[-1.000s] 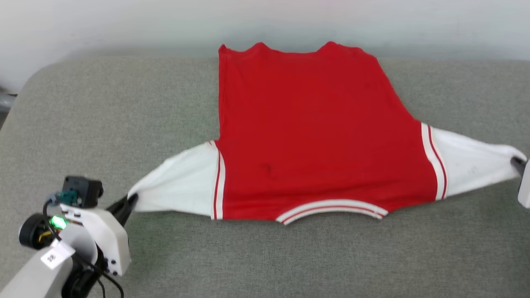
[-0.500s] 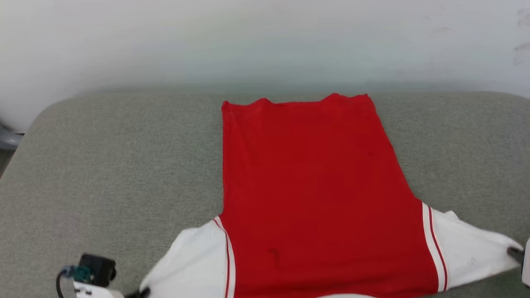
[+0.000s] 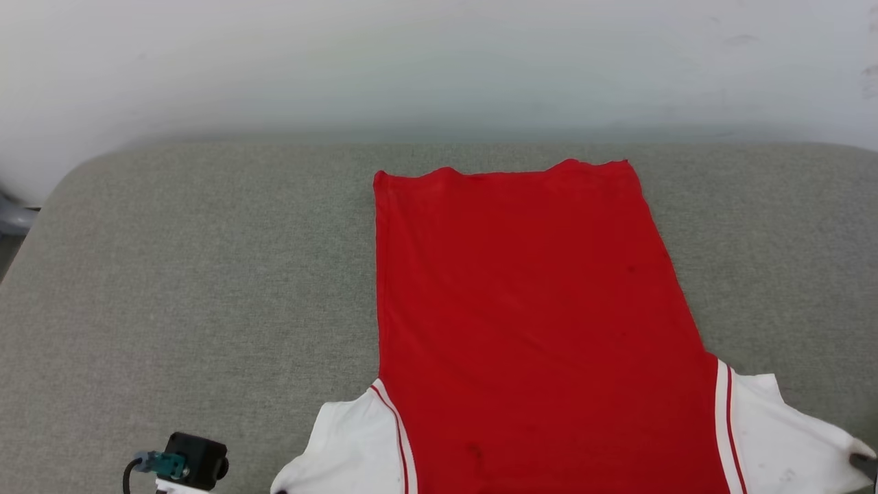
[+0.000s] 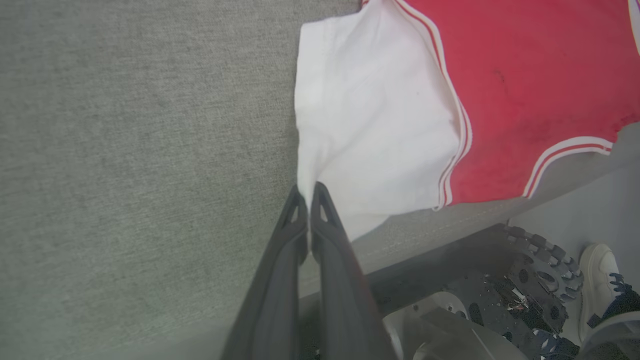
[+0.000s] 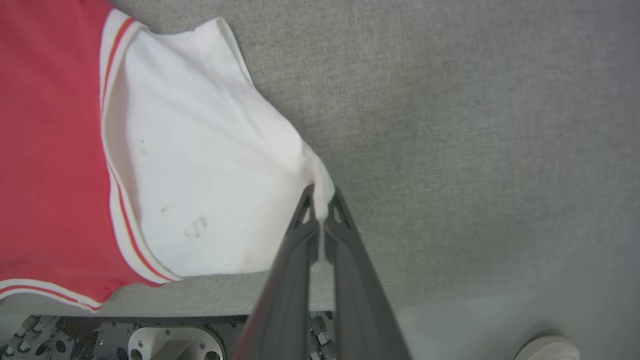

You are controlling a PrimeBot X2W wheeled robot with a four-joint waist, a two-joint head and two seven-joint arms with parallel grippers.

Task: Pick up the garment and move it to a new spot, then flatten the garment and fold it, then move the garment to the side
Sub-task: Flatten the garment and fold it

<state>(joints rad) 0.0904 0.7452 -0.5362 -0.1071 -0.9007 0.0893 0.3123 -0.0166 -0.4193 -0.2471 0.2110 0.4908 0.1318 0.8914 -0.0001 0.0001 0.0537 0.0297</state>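
Both white sleeve tips of the red jersey garment (image 3: 535, 329), spread centre to lower right on the grey fabric worktop (image 3: 192, 274), are pinched by the closed left end effector (image 4: 306, 192) and right end effector (image 5: 320, 197); such thin grips could slip under tension, bunching it.

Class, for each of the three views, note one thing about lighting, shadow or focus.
Head view: soft, even light, no glare on the garment; the wall behind looks hazy. Left wrist view: the grey cushion is sharp, the left pincer blurs toward the bottom edge. Right wrist view: the right pincer blurs likewise; the white sleeve is crisp.
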